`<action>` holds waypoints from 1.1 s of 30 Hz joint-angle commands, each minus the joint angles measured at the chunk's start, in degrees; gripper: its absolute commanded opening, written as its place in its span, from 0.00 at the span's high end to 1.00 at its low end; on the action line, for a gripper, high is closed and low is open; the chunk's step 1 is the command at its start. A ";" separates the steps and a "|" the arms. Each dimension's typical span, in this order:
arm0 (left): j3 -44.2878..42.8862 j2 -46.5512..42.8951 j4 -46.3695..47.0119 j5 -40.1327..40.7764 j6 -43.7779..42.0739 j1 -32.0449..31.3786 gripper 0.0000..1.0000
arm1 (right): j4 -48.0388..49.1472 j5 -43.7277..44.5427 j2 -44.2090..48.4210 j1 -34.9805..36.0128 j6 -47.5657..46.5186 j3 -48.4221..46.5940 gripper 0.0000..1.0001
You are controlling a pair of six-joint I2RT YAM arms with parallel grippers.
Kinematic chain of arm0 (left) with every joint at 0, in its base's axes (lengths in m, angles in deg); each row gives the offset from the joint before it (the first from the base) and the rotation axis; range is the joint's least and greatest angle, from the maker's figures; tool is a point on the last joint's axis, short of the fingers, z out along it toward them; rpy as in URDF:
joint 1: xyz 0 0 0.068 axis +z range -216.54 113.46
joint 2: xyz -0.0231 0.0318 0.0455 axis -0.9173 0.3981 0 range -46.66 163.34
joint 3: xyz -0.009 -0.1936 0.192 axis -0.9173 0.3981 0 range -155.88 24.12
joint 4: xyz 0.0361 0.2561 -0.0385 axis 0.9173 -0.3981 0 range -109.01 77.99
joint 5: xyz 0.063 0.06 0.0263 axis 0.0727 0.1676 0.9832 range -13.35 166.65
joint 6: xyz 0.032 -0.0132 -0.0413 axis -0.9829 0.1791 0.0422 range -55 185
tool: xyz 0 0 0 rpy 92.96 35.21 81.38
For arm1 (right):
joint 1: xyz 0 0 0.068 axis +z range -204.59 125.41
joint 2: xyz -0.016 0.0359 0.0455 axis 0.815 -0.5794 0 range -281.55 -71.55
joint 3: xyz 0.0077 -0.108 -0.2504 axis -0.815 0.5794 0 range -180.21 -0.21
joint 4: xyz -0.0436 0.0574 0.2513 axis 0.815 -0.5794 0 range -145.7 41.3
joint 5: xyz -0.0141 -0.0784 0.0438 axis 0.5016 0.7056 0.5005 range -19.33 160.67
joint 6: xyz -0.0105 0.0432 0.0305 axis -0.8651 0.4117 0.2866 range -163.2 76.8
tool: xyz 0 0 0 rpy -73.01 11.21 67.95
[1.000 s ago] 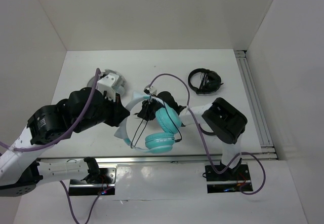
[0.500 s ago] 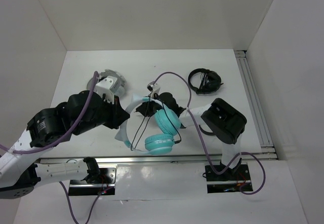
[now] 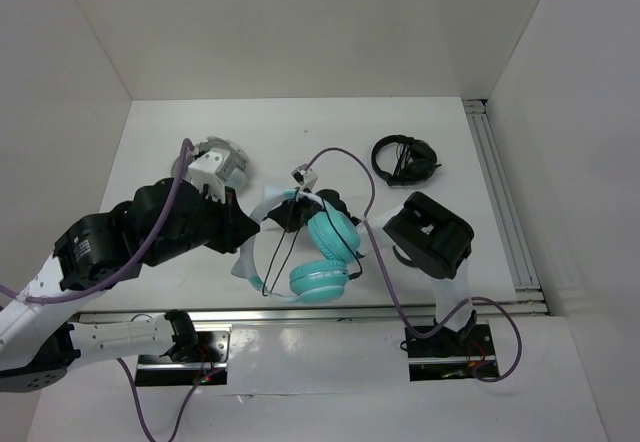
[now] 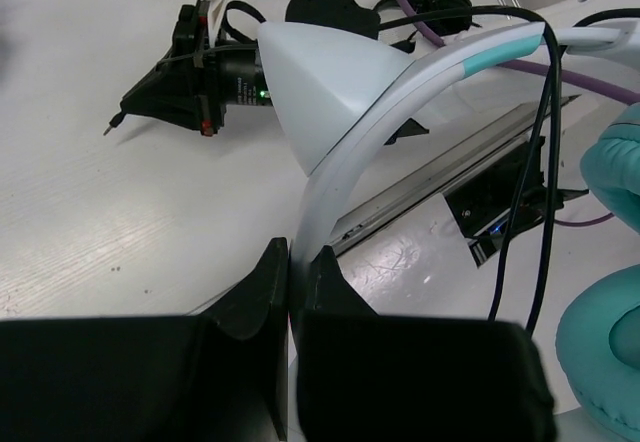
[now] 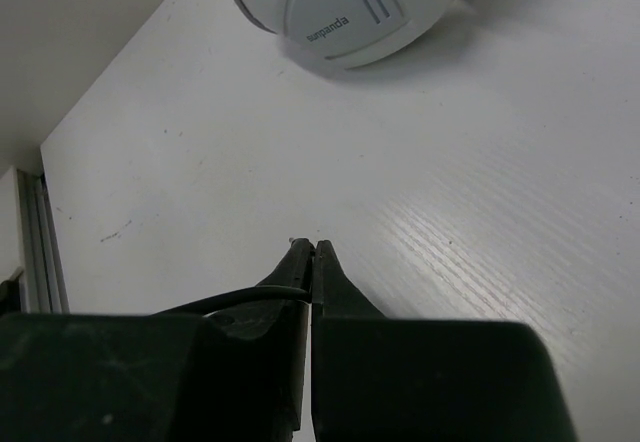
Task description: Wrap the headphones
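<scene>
The headphones have two teal ear cups (image 3: 325, 257) and a pale headband (image 3: 252, 247) and are held up in the air, well above the table's near middle. My left gripper (image 3: 243, 234) is shut on the headband (image 4: 380, 112), just below its ear-like point (image 4: 320, 77). The teal cups (image 4: 610, 342) hang at the right of the left wrist view. The thin black cable (image 4: 540, 162) runs across the band. My right gripper (image 3: 283, 216) is shut on the cable (image 5: 240, 297), its tips (image 5: 312, 252) just above the table.
Grey-white folded headphones (image 3: 220, 162) lie behind the left arm and show at the top of the right wrist view (image 5: 350, 7). Black headphones (image 3: 405, 157) lie at the back right. A metal rail (image 3: 505, 202) runs along the right edge.
The right arm's elbow has shifted slightly left and back, and the cable end with it. The headphones have moved only a little in the left gripper's hold.
</scene>
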 commanded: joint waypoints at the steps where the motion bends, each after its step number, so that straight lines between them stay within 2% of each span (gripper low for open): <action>1: -1.35 -1.00 6.34 3.22 5.51 -0.21 1.00 | 4.37 4.16 0.08 1.51 1.22 1.56 1.00; 3: -1.87 -1.00 3.71 11.55 9.88 -0.21 1.00 | 2.26 7.94 3.94 2.83 1.22 5.33 1.00; 6: -1.87 0.66 0.72 22.18 13.34 1.02 1.00 | -0.81 18.21 11.83 7.39 1.22 12.08 1.00; 9: -4.33 5.84 -2.88 27.04 16.85 6.19 1.00 | -8.89 28.58 20.09 14.33 0.69 16.14 1.00; 13: -5.13 11.73 1.04 23.81 12.40 15.06 1.00 | -22.25 43.94 31.36 26.35 2.10 19.23 1.00; 14: -5.13 12.70 2.02 23.02 11.68 19.17 1.00 | -24.54 46.17 33.64 28.39 3.06 19.23 1.00; 16: -5.13 15.86 2.81 20.47 11.07 23.15 1.00 | -31.37 49.43 39.54 32.17 3.07 19.85 1.00; 18: -5.13 17.88 4.57 19.85 10.53 26.76 1.00 | -35.96 52.51 43.40 36.40 3.59 17.23 1.00; 21: -4.60 21.84 4.58 20.28 9.92 28.00 1.00 | -43.96 55.23 45.70 40.44 0.88 13.88 1.00; 23: -4.08 24.12 3.97 21.86 9.39 28.00 1.00 | -50.29 59.09 46.93 43.60 -0.87 8.28 1.00; 28: 0.23 26.15 3.44 23.98 8.16 27.48 1.00 | -60.23 57.89 45.45 44.85 -6.68 -1.56 1.00; 32: 2.78 27.91 3.44 22.93 3.69 24.15 1.00 | -69.79 56.47 42.29 44.85 -15.89 -9.93 1.00; 33: 3.31 28.78 3.44 22.92 0.98 22.31 1.00 | -71.30 59.17 41.76 44.85 -17.05 -11.25 1.00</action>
